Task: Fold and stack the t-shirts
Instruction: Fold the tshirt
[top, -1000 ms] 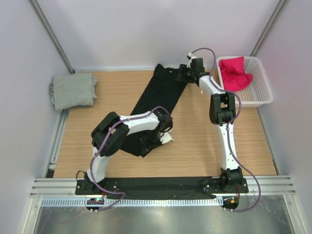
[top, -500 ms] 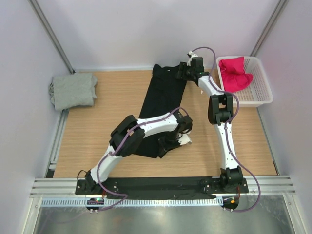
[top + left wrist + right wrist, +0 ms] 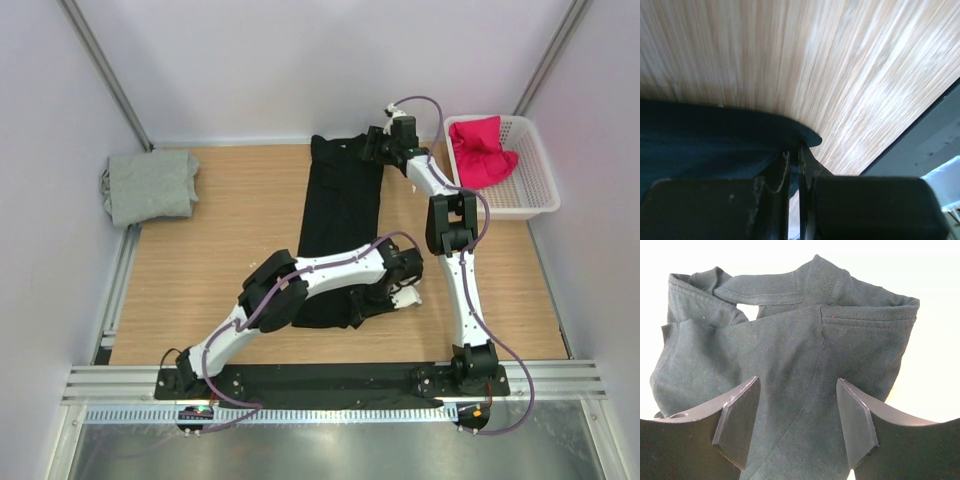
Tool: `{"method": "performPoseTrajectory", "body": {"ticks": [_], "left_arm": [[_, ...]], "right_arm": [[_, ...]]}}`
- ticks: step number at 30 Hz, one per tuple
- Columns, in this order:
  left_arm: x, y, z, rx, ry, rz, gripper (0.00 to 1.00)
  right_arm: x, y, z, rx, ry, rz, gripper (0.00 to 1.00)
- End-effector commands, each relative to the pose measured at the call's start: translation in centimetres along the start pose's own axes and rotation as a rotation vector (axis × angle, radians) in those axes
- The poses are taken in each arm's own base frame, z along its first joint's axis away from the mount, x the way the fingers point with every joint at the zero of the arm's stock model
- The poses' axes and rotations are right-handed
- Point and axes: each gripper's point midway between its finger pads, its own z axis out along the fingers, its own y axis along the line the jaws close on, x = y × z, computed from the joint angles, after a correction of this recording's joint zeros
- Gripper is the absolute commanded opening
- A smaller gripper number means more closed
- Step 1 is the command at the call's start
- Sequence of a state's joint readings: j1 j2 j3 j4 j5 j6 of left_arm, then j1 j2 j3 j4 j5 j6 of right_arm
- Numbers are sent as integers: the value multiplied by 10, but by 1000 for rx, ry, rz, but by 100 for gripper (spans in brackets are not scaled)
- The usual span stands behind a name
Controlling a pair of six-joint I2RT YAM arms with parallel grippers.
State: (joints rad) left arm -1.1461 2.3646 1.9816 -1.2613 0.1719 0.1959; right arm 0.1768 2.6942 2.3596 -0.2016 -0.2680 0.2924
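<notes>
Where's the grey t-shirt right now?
Top view: the grey t-shirt lies folded at the far left corner of the table, by the left wall, apart from the black t-shirt in the middle.

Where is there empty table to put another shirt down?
Bare table lies between the grey shirt and the black shirt, and at the right, below the basket beside the right arm. The middle is crowded with the black shirt and left arm.

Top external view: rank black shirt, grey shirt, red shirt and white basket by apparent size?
1. long black cloth t-shirt, clearly largest.
2. white plastic mesh basket.
3. folded grey cloth t-shirt; close to the basket, so 2 and 3 are unsure.
4. bunched magenta-red cloth t-shirt, inside the basket.
</notes>
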Motion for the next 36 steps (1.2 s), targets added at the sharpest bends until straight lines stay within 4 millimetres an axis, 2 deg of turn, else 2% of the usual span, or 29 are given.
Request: {"method": "performPoseTrajectory", "body": {"ticks": [1, 2, 7, 10, 13, 14, 15, 16, 17, 18, 19, 20, 21, 22, 23, 24, 25, 26, 27, 28, 29, 30, 31, 32, 33, 34, 35, 36], "left_arm": [[-33, 2, 12, -40, -85, 76, 4], [-38, 4, 12, -52, -97, 84, 4], [-51, 1, 6, -99, -136, 112, 8], [-55, 5, -1, -151, -145, 121, 25], [-55, 9, -22, -194, -161, 151, 47], [-55, 10, -36, -219, -184, 159, 63], [-55, 8, -43, -221, -198, 159, 68], [-53, 8, -48, -223, -203, 155, 71], [-50, 6, -53, -221, -208, 142, 73], [-46, 3, -67, -226, -232, 135, 77], [-42, 1, -76, -230, -244, 131, 77], [-30, 0, -76, -223, -228, 125, 77], [-23, -4, -101, -234, -284, 111, 78], [-18, -6, -109, -238, -306, 105, 80], [-2, -2, -107, -268, -276, 91, 80], [9, -4, -133, -285, -331, 78, 80], [17, -1, -140, -300, -347, 58, 80], [25, 2, -148, -310, -360, 42, 80], [39, 15, -149, -342, -347, -16, 80], [46, 17, -165, -356, -398, -38, 81], [52, 25, -170, -363, -419, -77, 82], [63, 43, -176, -380, -435, -152, 83], [66, 49, -193, -380, -513, -239, 84], [78, 72, -203, -374, -548, -361, 87], [85, 78, -212, -343, -581, -427, 86], [84, 73, -212, -231, -621, -533, 86], [98, 85, -219, -220, -649, -614, 86], [102, 92, -220, -205, -679, -667, 85]], "right_arm": [[-8, 16, -3, -25, -12, -5, 69], [-3, 17, -3, -25, 0, -6, 69], [-10, 20, -16, -11, -2, -42, 69], [-34, 25, -34, 21, -40, -81, 70], [-65, 30, -66, 68, -88, -142, 72], [-82, 39, -89, 75, -113, -175, 72], [-91, 38, -101, 103, -130, -186, 72], [-86, 36, -109, 118, -114, -189, 72], [-92, 41, -124, 128, -122, -195, 73], [-114, 52, -154, 132, -173, -208, 73], [-105, 49, -165, 149, -151, -202, 73], [-105, 51, -179, 160, -146, -197, 73], [-123, 65, -214, 150, -193, -189, 73], [-106, 59, -223, 161, -155, -169, 73], [-96, 58, -238, 171, -117, -143, 73], [-102, 69, -266, 153, -136, -109, 72], [-75, 64, -275, 142, -45, -56, 72], [-65, 68, -286, 123, -17, -17, 72], [-54, 69, -295, 112, 14, 23, 72], [-30, 78, -311, 71, 70, 99, 72], [-17, 79, -318, 58, 95, 130, 72], [-4, 81, -326, 52, 119, 154, 72], [20, 89, -341, 15, 162, 183, 72], [33, 91, -348, 4, 184, 205, 72], [46, 94, -356, -5, 205, 218, 72], [74, 89, -360, 4, 261, 245, 72], [81, 97, -372, -31, 266, 257, 72], [92, 97, -375, -34, 285, 270, 72]]}}
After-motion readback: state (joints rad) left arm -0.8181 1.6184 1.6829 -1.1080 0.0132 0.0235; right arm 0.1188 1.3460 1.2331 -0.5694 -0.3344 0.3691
